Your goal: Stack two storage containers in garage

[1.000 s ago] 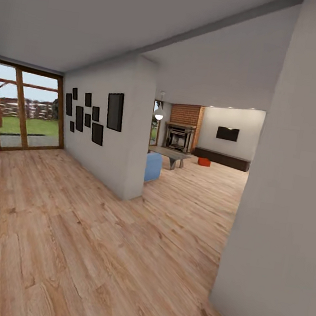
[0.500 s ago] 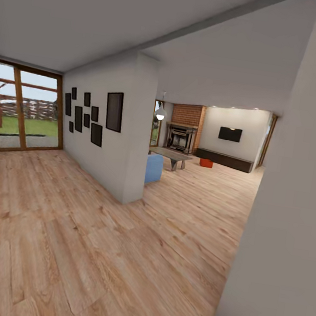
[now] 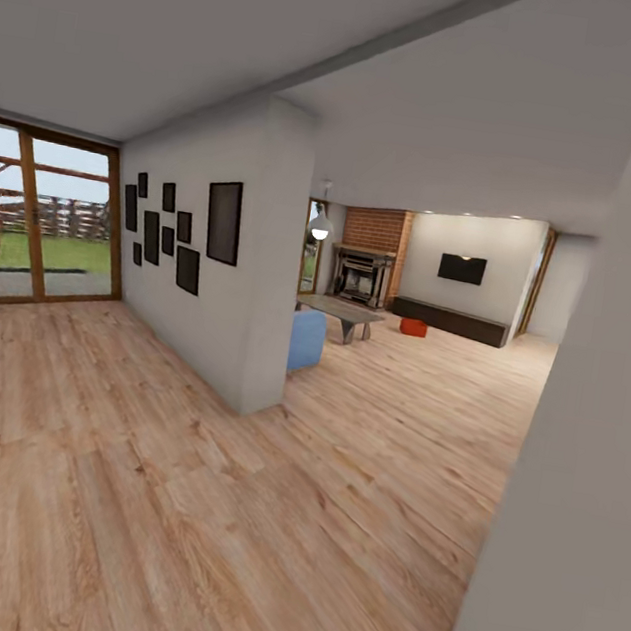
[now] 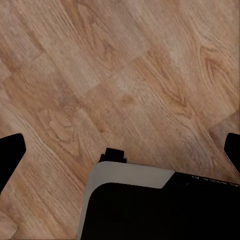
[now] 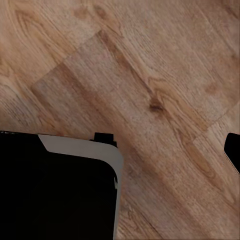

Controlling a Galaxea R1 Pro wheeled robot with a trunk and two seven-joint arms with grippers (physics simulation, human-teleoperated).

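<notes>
- Passage: a white partition wall stands left of centre and a grey wall edge close at the right; open plank floor runs between them.
- Living room (far end): brick fireplace, black TV, long dark bench.
- One orange container sits on the planks, just before the bench.
- Left gripper: fingers spread wide, holding nothing, above the planks.
- Right gripper: one fingertip visible; finger state cannot be told.
</notes>
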